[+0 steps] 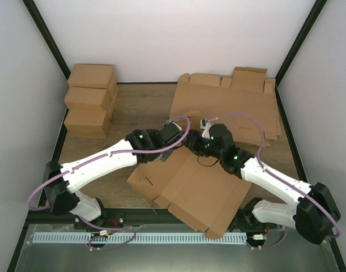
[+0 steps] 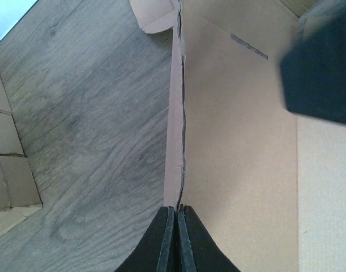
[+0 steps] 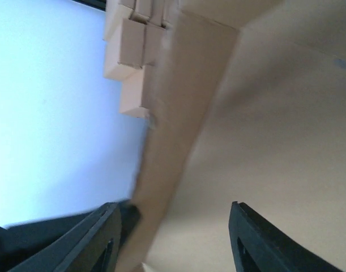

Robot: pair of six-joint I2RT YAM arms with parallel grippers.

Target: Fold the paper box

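Note:
The paper box is a large brown die-cut sheet lying partly raised at the table's near middle, reaching past the front edge. My left gripper is at its far edge. In the left wrist view this gripper is shut on the thin edge of an upright flap of the paper box. My right gripper is close beside it from the right. In the right wrist view the right gripper is open, its fingers apart, with a raised fold of the paper box standing between them, blurred.
A pile of folded brown boxes stands at the back left. A thick sheaf of flat cardboard blanks lies at the back right. Bare wooden table shows left of the flap. Black frame posts edge the cell.

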